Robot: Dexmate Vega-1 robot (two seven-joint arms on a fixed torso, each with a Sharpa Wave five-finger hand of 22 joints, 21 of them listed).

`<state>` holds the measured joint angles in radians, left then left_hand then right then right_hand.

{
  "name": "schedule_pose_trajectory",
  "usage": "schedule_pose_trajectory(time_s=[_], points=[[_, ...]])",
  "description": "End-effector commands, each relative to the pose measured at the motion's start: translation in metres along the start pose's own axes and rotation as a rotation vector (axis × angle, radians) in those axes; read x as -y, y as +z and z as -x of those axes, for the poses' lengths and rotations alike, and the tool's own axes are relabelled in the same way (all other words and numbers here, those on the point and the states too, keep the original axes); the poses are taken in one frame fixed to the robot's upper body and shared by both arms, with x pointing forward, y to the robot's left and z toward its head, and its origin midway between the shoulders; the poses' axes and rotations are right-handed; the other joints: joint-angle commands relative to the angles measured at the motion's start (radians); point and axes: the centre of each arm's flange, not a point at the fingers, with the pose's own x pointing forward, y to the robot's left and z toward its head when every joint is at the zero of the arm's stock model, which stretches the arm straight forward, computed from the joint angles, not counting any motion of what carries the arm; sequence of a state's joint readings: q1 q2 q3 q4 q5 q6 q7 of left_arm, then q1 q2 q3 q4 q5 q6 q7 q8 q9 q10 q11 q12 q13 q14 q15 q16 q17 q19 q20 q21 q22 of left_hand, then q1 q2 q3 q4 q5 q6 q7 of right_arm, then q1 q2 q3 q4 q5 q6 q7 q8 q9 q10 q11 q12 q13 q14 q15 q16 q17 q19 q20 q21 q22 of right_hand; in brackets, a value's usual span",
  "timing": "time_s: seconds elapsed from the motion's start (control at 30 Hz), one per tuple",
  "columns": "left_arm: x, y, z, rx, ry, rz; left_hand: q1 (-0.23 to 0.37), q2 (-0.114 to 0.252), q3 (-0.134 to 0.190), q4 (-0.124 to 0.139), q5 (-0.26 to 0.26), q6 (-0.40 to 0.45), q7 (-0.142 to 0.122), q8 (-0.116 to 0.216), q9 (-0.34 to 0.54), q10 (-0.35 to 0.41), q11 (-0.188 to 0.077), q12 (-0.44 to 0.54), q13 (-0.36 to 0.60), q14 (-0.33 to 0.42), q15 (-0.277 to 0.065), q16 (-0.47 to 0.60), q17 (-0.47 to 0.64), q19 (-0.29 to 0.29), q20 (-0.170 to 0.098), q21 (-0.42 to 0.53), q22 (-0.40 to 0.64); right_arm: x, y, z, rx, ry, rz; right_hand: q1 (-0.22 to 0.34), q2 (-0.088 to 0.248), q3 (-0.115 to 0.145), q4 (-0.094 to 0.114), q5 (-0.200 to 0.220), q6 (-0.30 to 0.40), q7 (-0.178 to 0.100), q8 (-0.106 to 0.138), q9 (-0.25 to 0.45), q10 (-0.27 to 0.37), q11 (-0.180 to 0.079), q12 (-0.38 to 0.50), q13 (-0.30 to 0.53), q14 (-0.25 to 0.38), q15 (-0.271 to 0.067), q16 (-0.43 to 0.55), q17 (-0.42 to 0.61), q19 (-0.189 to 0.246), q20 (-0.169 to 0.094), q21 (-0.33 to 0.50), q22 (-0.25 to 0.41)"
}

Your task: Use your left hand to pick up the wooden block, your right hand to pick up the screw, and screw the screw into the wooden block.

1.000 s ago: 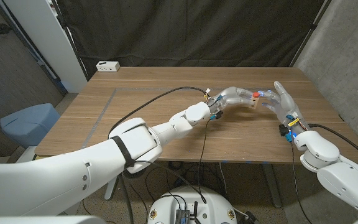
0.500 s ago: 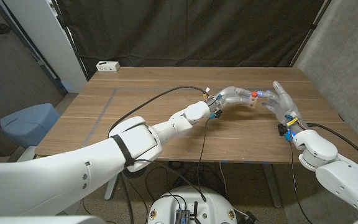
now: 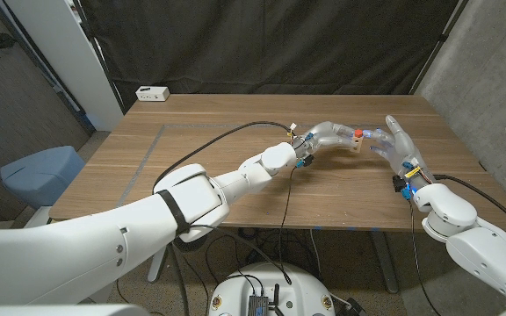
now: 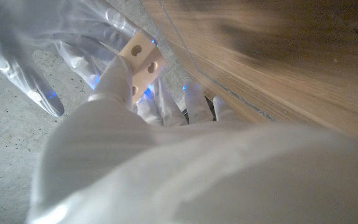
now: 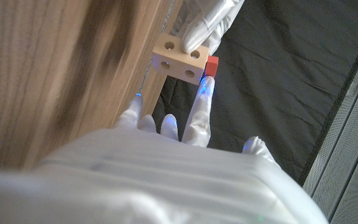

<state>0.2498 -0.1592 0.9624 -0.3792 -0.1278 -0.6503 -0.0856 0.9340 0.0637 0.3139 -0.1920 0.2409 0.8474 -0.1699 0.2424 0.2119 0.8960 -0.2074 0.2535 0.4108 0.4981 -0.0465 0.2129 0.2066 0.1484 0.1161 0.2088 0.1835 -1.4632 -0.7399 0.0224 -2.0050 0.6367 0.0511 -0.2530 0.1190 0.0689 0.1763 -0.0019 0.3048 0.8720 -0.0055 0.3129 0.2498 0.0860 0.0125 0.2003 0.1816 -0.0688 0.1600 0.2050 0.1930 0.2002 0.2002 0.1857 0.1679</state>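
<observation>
Barely anything has changed over the last second.
Change: your hands sit where they were a second ago; the red cap has crept only slightly along the block's top.
Left hand: your left hand (image 3: 330, 134) grips the pale wooden block with round holes (image 3: 357, 146), lifted off the wooden counter (image 3: 200, 158) toward its right edge, nearer the far side.
Right hand: your right hand (image 3: 397, 142) has a fingertip against the red-headed screw (image 3: 357, 132); the other fingers are spread. I cannot tell if the screw is truly pinched.
Screw: its red head (image 5: 211, 65) sits at the block's (image 5: 178, 58) end face, touching it.
Block holes: three open holes (image 4: 142, 58) face the left wrist camera.
Meaning: I'd judge you are mid-threading, and progress is slow; keep the block steady.
</observation>
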Motion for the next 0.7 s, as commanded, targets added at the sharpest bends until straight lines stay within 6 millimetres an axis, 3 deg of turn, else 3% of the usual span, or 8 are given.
schedule_pose_trajectory(time_s=[0.03,0.7], points=[[0.0015,0.0006,0.0004,0.006,-0.002,0.0,-0.013,0.036,0.046,0.04,0.004,0.095,0.03,0.011,0.002,0.01,-0.001,0.023,0.169,0.009,-0.056,0.001,0.005,0.003,-0.007,0.001,0.002,0.001,0.0005,0.0036,0.005,-0.001,-0.003,0.005,0.008,0.001,-0.004,0.008,0.022,0.0,0.012,0.004,0.017,0.001,0.007,0.002,0.009,0.003,0.008,0.003,0.007,0.008,0.006,0.002],[0.0041,0.0029,0.0033,0.034,0.0,-0.009,-0.014,0.036,0.047,0.04,0.005,0.096,0.03,0.011,0.002,0.01,0.0,0.023,0.169,0.011,-0.058,0.001,0.005,0.005,-0.008,0.002,0.002,0.005,0.0011,0.0124,0.019,-0.015,-0.001,0.006,0.009,0.001,-0.004,0.008,0.064,0.008,0.033,0.01,0.039,-0.001,0.006,0.002,0.024,0.0,0.01,0.002,0.016,0.008,0.007,0.002]])
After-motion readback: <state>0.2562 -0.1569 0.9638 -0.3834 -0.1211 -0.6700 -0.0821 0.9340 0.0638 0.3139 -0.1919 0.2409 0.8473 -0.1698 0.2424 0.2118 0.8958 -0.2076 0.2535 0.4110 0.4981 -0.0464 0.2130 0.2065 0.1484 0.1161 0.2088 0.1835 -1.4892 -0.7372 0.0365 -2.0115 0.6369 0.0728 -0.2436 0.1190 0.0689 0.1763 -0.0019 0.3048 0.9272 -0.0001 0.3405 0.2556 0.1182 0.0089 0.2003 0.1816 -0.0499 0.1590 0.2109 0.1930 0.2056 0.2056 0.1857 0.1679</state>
